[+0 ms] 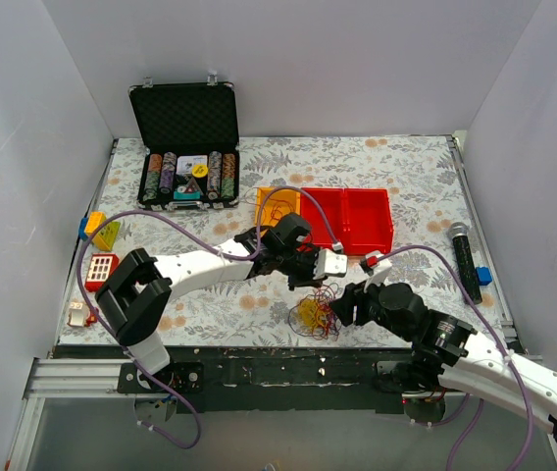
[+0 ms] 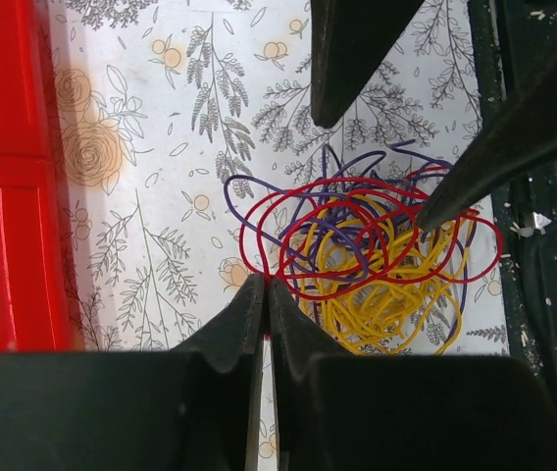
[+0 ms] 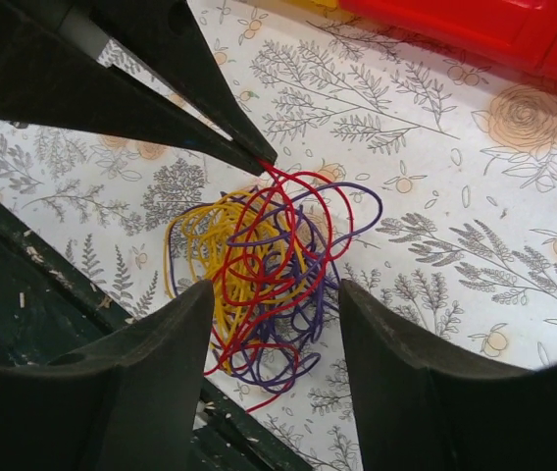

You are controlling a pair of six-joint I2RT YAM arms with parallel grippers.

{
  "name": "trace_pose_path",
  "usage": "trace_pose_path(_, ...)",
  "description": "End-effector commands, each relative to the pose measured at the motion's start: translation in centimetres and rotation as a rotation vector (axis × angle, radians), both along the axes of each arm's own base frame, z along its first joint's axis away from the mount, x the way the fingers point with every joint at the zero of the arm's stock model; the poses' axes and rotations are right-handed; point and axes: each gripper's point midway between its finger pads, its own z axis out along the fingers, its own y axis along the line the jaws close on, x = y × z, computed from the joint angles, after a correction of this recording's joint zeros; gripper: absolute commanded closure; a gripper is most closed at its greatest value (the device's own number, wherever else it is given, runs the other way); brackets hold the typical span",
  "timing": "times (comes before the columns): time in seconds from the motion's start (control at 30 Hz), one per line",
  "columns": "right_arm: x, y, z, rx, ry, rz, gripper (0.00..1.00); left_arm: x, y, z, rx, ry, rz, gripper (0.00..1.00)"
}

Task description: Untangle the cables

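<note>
Three colours show in the cables (image 1: 315, 314): red, yellow and purple wire wound into one loose knot. The knot lies on the floral counter (image 1: 406, 157) close to its near edge, slightly right of the middle and just beside the dark rail along that edge. Yellow coils sit mostly low in the heap, with red and purple loops spread over and around them.

The left end effector (image 2: 265, 287) reaches in from the left side with its fingers pressed together, pinching red wire at the rim of the knot. A few red strands rise to its tip. The right end effector (image 3: 277, 294) hangs over the knot with its fingers apart, one on either side of the heap, holding nothing.

A red bin (image 1: 347, 218) stands farther toward the far edge, well apart from the knot. An open case of poker chips (image 1: 185, 147) sits at the far left corner, and a microphone (image 1: 463, 257) lies near the right edge.
</note>
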Motion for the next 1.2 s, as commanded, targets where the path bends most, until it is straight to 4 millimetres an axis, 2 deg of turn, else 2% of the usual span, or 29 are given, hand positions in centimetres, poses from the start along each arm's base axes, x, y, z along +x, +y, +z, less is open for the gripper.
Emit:
trace_pose_path(0.0,1.4,-0.2,3.1,0.044,-0.087,-0.051,0.31,1.4,-1.0,5.5,-0.102,-0.058,0.081,1.00)
trace_pose_path(0.07,1.7,0.0,4.2,0.050,-0.128,-0.041,0.20,1.4,-1.0,7.0,-0.120,-0.050,0.105,1.00)
trace_pose_path(0.3,2.9,1.5,7.3,0.038,-0.257,0.018,0.16,-0.8,0.7,11.9,-0.188,-0.024,0.110,1.00)
trace_pose_path(0.37,3.6,2.1,8.7,0.053,-0.301,0.015,0.16,-1.5,1.3,12.2,-0.196,-0.010,0.105,1.00)
trace_pose_path(0.53,5.3,3.5,10.2,0.055,-0.377,0.001,0.17,-2.7,2.4,12.9,-0.187,0.018,0.096,1.00)
trace_pose_path(0.7,5.7,6.4,9.6,0.059,-0.387,0.077,0.18,-2.9,2.5,14.4,-0.197,0.011,0.097,1.00)
trace_pose_path(0.8,5.3,8.2,9.6,0.099,-0.373,0.139,0.20,-2.7,2.5,15.4,-0.210,-0.002,0.106,1.00)
trace_pose_path(0.9,5.2,9.3,9.0,0.116,-0.341,0.163,0.23,-2.6,2.5,16.5,-0.231,-0.011,0.115,1.00)
trace_pose_path(1.0,5.2,9.4,7.3,0.107,-0.294,0.150,0.26,-2.7,2.3,18.8,-0.278,0.004,0.131,1.00)
trace_pose_path(1.17,4.5,9.9,5.3,0.141,-0.239,0.168,0.28,-2.8,2.0,24.8,-0.391,0.007,0.159,1.00)
